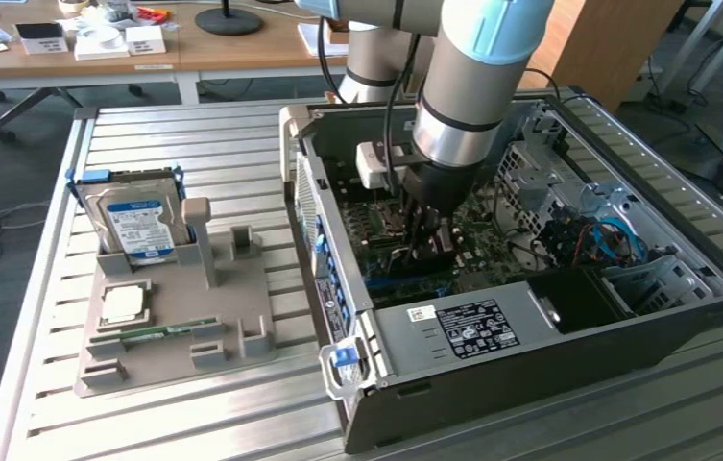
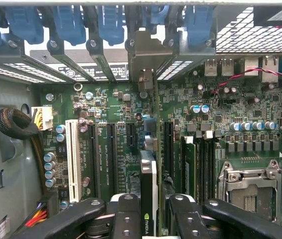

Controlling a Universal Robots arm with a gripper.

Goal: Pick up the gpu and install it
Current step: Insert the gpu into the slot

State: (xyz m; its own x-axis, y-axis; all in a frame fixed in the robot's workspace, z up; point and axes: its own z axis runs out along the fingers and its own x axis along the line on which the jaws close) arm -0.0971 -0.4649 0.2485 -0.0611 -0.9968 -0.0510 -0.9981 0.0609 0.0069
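My gripper (image 1: pixel 421 248) reaches down into the open computer case (image 1: pixel 668 327), just above the green motherboard (image 2: pixel 111 99). In the wrist view the gpu (image 2: pixel 148 174) stands edge-on between the two black fingers (image 2: pixel 126 216), which are shut on it. The card's black side with a small green logo faces the camera. Its silver bracket (image 2: pixel 146 55) lies against the case's rear slot openings, under the blue latches (image 2: pixel 111 25). The card sits in line with the black expansion slots (image 2: pixel 110 149); whether it is seated I cannot tell.
A grey parts holder (image 1: pixel 195 317) on the slatted table holds a hard drive (image 1: pixel 137 221), a processor chip (image 1: pixel 124 303) and a memory stick (image 1: pixel 169 331). Inside the case are a power supply (image 1: pixel 464 331), a processor socket (image 2: pixel 250 186), a white slot (image 2: pixel 72 154) and cables (image 2: pixel 19 124).
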